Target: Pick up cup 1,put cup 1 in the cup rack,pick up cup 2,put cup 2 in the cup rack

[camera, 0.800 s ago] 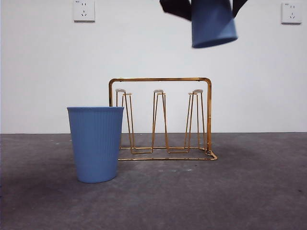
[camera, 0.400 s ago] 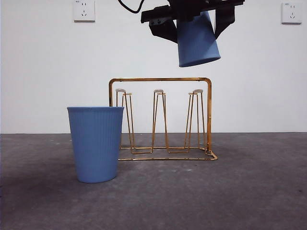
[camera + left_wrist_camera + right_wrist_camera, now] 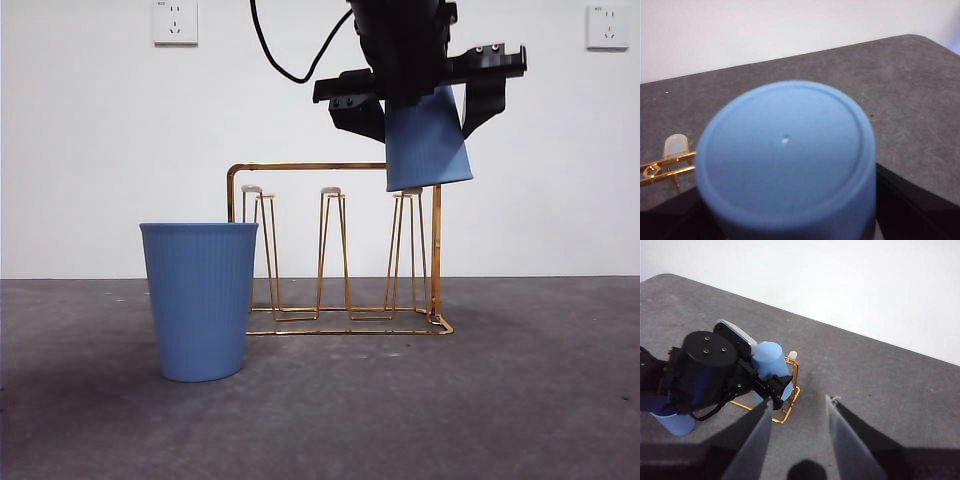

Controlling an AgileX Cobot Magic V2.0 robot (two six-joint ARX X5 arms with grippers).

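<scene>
My left gripper (image 3: 425, 100) is shut on a blue ribbed cup (image 3: 428, 140), held upside down and slightly tilted. The cup's rim is level with the white tip of the right-hand prong of the gold wire cup rack (image 3: 300, 166). The left wrist view shows the cup's base (image 3: 785, 150) filling the frame, with a rack prong (image 3: 675, 146) beside it. A second blue cup (image 3: 200, 300) stands upright on the table, in front of the rack's left end. My right gripper (image 3: 800, 400) is open and empty, high above the table to the right of the rack (image 3: 790, 407).
The table (image 3: 520, 400) is dark grey, with a white wall behind it carrying two sockets (image 3: 175, 22). The rack's left and middle prongs (image 3: 331, 192) are bare. The left arm's cable (image 3: 290, 70) hangs above the rack.
My left gripper has come down with the upside-down cup from the top of the frame to the rack's top bar, over the right prong. The standing cup and the rack have not moved.
</scene>
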